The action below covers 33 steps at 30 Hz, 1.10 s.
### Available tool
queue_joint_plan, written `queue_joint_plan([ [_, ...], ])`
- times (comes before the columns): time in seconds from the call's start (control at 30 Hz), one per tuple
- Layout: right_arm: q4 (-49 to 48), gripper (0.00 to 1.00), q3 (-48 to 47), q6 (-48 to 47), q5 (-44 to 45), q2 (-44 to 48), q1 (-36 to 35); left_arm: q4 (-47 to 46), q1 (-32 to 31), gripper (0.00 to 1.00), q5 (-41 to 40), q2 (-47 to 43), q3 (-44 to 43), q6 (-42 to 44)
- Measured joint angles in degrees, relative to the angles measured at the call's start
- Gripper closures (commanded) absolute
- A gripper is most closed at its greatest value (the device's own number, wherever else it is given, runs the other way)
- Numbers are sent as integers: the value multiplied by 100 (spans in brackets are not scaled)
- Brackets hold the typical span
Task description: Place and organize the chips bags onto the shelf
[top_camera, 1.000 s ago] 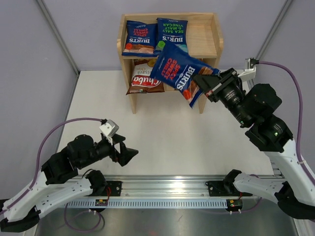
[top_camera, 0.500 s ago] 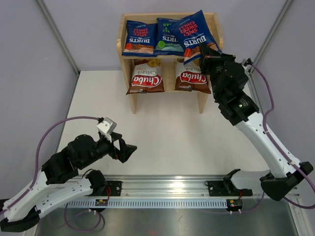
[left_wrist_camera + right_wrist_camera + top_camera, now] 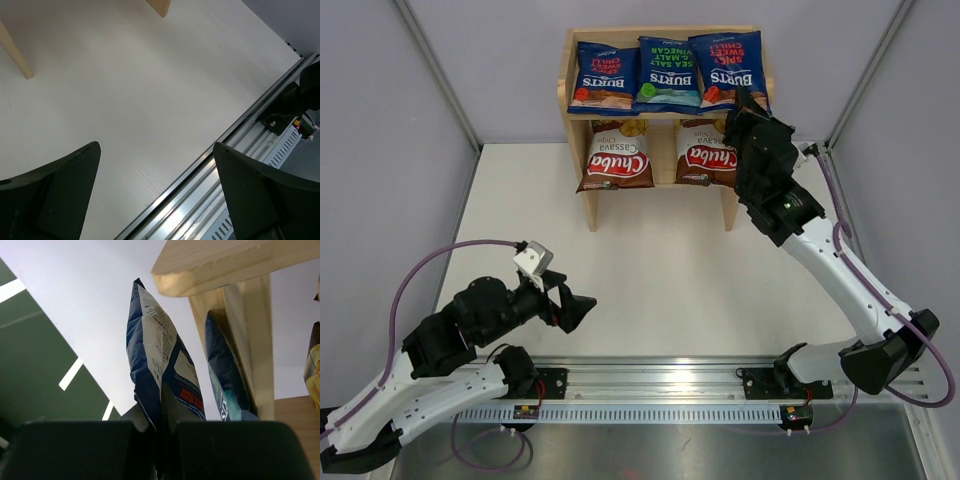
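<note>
The light wood shelf stands at the table's far edge. Three dark blue Burts bags stand along its top tier: left, middle, right. Two brown-and-white Chuba bags sit on the lower tier. My right gripper is shut on the bottom edge of the right Burts bag, held upright at the shelf's top right corner. The middle Burts bag and the shelf's rim show beside it in the right wrist view. My left gripper is open and empty near the front rail.
A metal rail runs along the table's near edge and shows in the left wrist view. Grey walls enclose the table on the left, right and back. The shelf's leg shows at the left wrist view's top left.
My right gripper has carried the third Burts bag back from in front of the shelf to the right end of the top tier. The left arm has barely moved.
</note>
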<state>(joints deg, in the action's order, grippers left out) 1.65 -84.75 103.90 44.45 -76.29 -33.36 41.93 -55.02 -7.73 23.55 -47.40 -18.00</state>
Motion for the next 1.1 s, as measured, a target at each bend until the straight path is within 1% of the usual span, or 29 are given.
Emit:
queue_joint_plan([
  [0.27,411,100,-271,428,225,-496,0,0,0,1,48,-33,4,0],
  [0.47,986,100,-914,667,501,-732,0,-2,0,1,83,-48,20,0],
  [0.7,1370,100,-1204,903,704,-892,0,-4,0,1,94,-210,20,0],
  [1.0,1626,100,-1429,1014,706,-1290,7,-7,0,1,101,-289,20,0],
  [1.03,1635,99,-1480,1019,704,-1327,7,-7,0,1,98,-289,20,0],
  [1.07,1641,96,-1528,1019,702,-1353,7,-4,0,1,101,-289,20,0],
  [1.1,1639,87,-1550,1019,697,-1368,7,-4,0,1,101,-289,20,0],
])
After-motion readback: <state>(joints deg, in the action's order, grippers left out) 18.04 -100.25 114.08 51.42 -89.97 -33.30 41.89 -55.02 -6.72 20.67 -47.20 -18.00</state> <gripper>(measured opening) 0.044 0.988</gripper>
